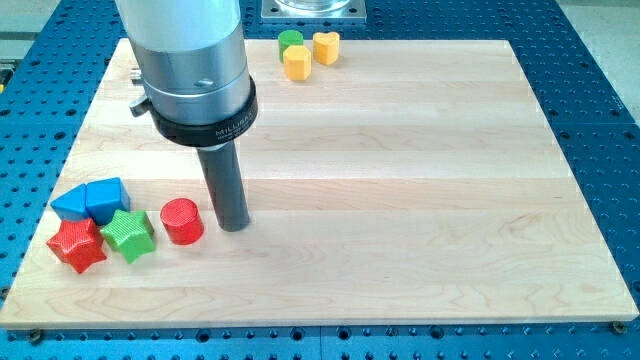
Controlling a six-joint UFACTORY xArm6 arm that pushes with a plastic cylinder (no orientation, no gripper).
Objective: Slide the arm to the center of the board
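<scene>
Currently, my tip (233,224) is sitting at the board's (400,200) lower left, off centre.
It is resting just right of the red cylinder (182,221); no claw is showing. Green star (128,235), red star (77,244) and blue blocks (92,200) are lying further left.

Red cylinder (182,221) low at view's left. Green star (128,235) just beside it, red star (77,244) next over. Blue blocks (91,200) huddle above stars, shapes unclear. Up top: green cylinder (291,41), yellow hexagon-like block (297,62), yellow heart (326,46), tight cluster. Blue perforated table (590,60) all around.
</scene>
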